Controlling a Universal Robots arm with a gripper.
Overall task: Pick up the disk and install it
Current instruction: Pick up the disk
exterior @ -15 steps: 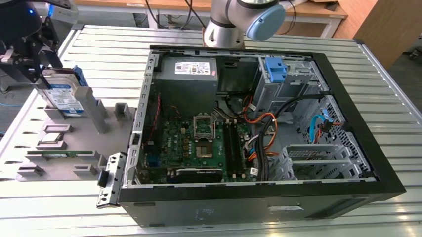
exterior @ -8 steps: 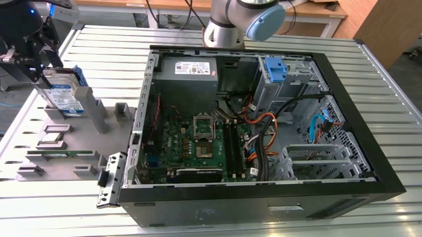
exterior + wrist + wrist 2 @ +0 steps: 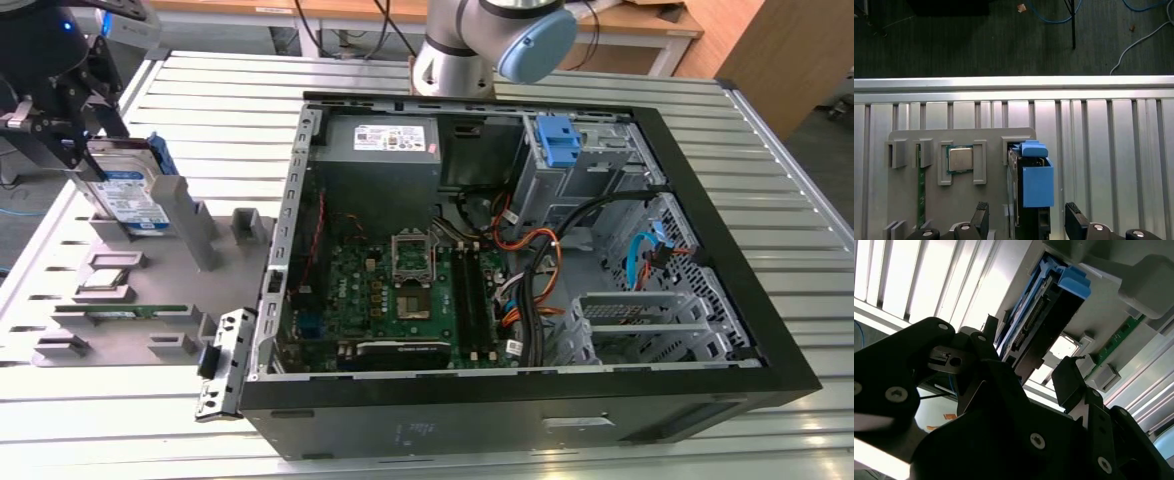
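The disk (image 3: 130,192) stands on edge in a slot of the grey fixture (image 3: 200,235), at the exterior view's left. It is a silver drive with a white-and-blue label in a blue carrier. My gripper (image 3: 74,150) hangs over its top end. In the first wrist view the disk (image 3: 1031,192) sits between the two black fingers (image 3: 982,215), and a gap shows on each side. The gripper (image 3: 1028,216) is open and straddles it. In the second wrist view the disk (image 3: 1041,322) runs away from the gripper (image 3: 1026,365), connector end toward me.
The open computer case (image 3: 781,340) lies to the exterior view's right of the fixture, with a blue bracket (image 3: 558,140) on its metal cage. The fixture also carries a square chip (image 3: 960,159) and a green memory stick (image 3: 920,190). The arm's base (image 3: 461,55) stands behind the case on a slatted metal table (image 3: 107,440).
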